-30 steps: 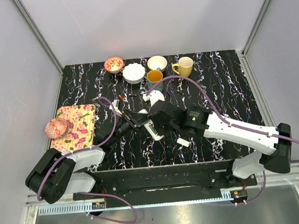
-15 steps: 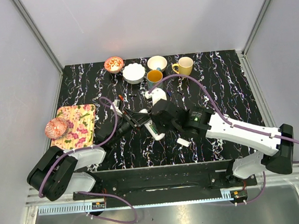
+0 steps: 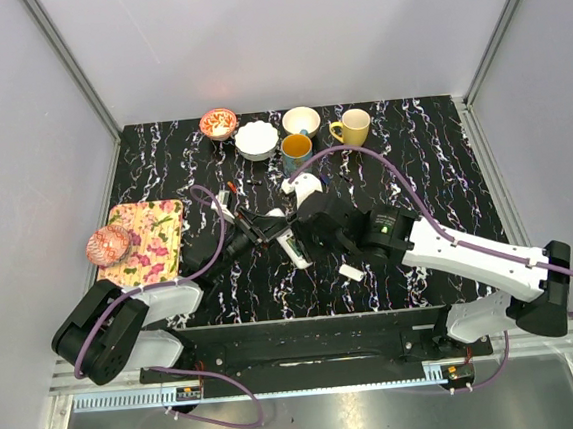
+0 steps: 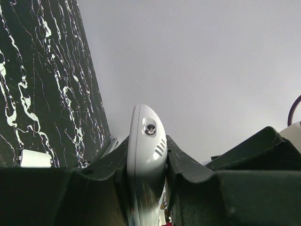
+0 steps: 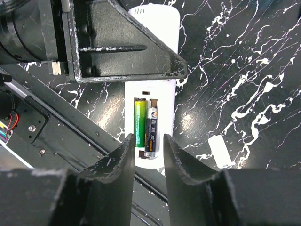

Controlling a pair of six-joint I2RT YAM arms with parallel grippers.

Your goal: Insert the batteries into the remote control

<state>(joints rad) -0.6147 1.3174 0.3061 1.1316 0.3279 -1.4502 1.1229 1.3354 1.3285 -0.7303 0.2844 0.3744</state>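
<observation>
Slim white plastic remote control [image 5: 161, 88]: slot [image 5: 151, 101] holds green battery [image 5: 139, 120], black battery [image 5: 150, 131]. Left claw [image 4: 146, 145] clamps it; right claw [image 5: 148, 139] narrow.

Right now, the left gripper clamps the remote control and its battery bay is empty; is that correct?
Not quite: the right wrist view shows a green battery and a black battery in the bay. The left gripper does clamp the remote control.

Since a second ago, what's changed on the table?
The right arm swung its elbow outward to the right, and its wrist edged right with it; the right gripper is open above the remote control. The left gripper stayed clamped on the remote control; the small white chip did not move.
</observation>
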